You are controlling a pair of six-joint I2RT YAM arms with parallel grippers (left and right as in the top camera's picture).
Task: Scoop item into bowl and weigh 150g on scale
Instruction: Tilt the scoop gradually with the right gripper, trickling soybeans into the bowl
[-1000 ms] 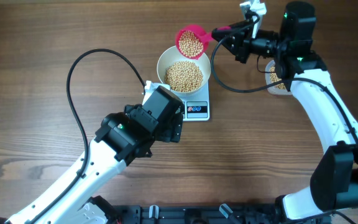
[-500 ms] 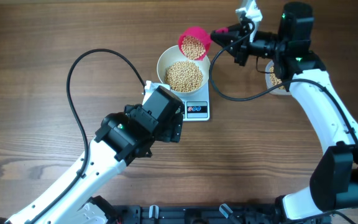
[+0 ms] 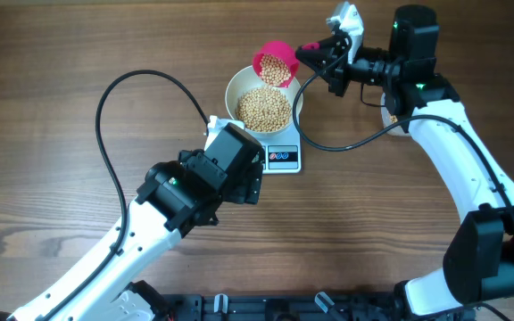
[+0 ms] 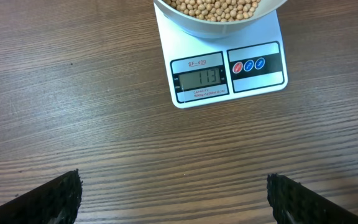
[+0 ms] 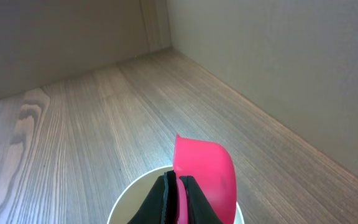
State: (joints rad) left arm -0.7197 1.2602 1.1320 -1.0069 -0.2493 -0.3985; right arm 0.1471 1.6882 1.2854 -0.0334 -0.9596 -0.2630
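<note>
The left arm reaches in from the lower left, and the left gripper (image 4: 174,200) hangs over bare table (image 3: 52,134) just short of the scale (image 4: 253,84). Its two fingers (image 4: 48,200) stand wide apart with nothing between them.

The scale lies flat, its long axis running away from the robot. Its display (image 4: 199,78) and buttons face the left arm, and the display reads 113. The bowl (image 3: 236,89) sits upright on the scale's far end, covering most of the platform. It holds a mound of the beans (image 3: 265,108).

Above the bowl's far rim is a pink scoop (image 3: 275,64), mouth tipped toward the bowl, with more beans in it. Its long axis runs left to right in the overhead view, with the cup on the left over the bowl and the handle pointing right. The right gripper (image 3: 319,51) has its fingers (image 5: 166,202) clamped tight on that handle, holding the scoop in the air. From the right wrist view only the scoop's pink outer wall shows.
</note>
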